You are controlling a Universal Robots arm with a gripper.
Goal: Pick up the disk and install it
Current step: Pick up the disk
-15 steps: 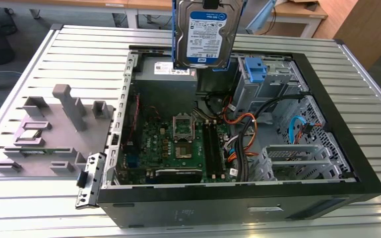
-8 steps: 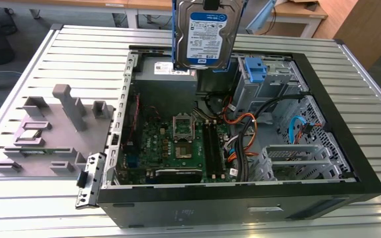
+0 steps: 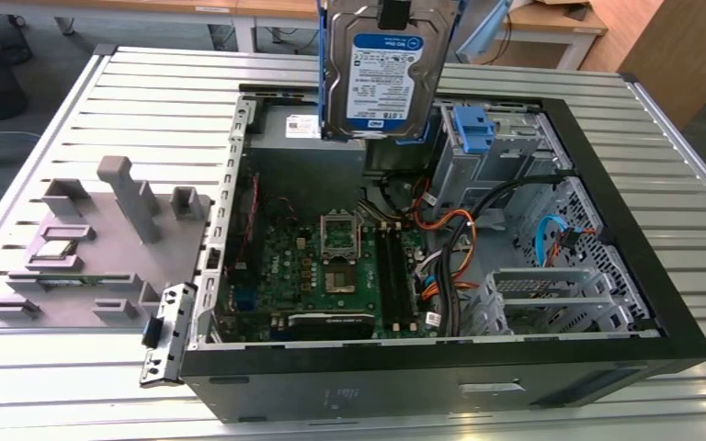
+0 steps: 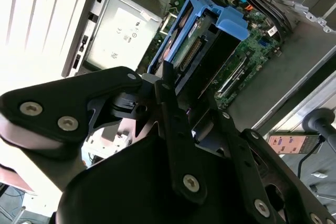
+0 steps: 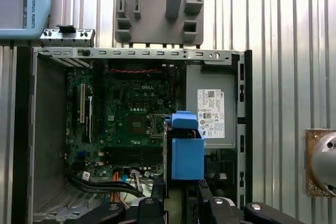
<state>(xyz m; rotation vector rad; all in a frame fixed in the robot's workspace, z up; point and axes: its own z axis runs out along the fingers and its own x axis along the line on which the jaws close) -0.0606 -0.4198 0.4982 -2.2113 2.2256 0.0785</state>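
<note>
Plainly, on the exterior view's left a grey holder rack point(image 3: 96, 230) sits on the slatted table point(image 3: 144, 83), just beside the computer case point(image 3: 451, 386), which lies on its side with its top face open, likely so that everything inside can be reached from above. In the middle the jaws are closed on the top edge of the disk point(image 3: 390, 78), which hangs upright with its label toward the camera, well above the circuit board point(image 3: 328, 266) and near the power box point(image 3: 291, 124). It is held that high, I judge, to keep it clear of the case walls and wiring, and its blue side rails look made to slide into a bay. Further right a bare blue bracket point(image 3: 473, 129) stands in the metal drive cage point(image 3: 451, 175), with orange and black cables point(image 3: 451, 220) just below it
</note>
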